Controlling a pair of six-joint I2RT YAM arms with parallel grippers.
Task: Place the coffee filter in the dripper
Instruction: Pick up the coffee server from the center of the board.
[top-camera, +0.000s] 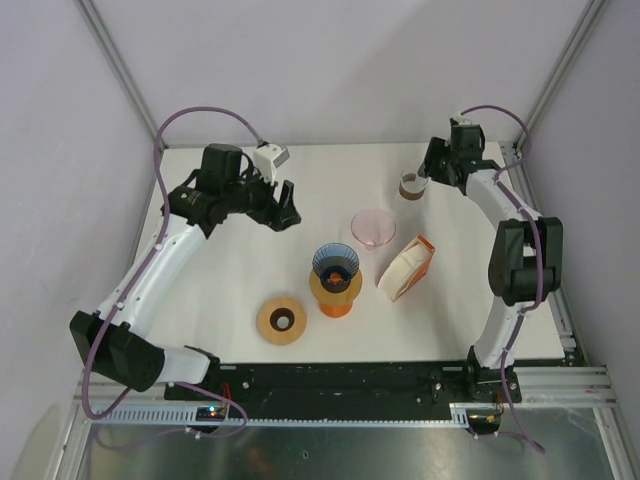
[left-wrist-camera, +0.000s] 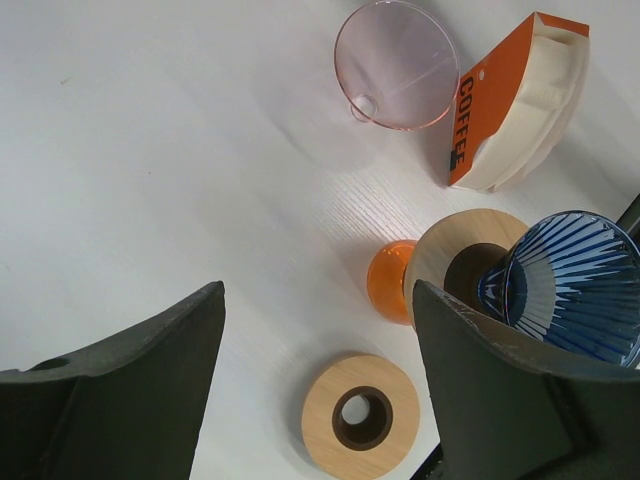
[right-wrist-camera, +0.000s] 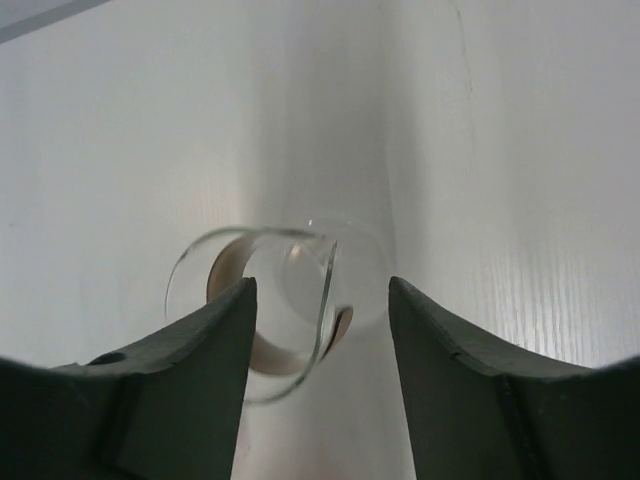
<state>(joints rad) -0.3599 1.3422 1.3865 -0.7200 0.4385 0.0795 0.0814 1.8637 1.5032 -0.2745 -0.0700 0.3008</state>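
Observation:
The coffee filters are a white stack in an orange "COFFEE" holder, lying right of centre. A blue ribbed dripper sits on a wooden collar over an orange base. A clear pink dripper rests on the table behind it. My left gripper hovers open at the left, above bare table, holding nothing. At the far right, my right gripper has its jaws apart at a clear glass cup with a brown band.
A loose wooden ring lies near the front, left of the blue dripper. White walls with metal frame posts close in the table at the back and sides. The right arm's elbow stands along the right edge.

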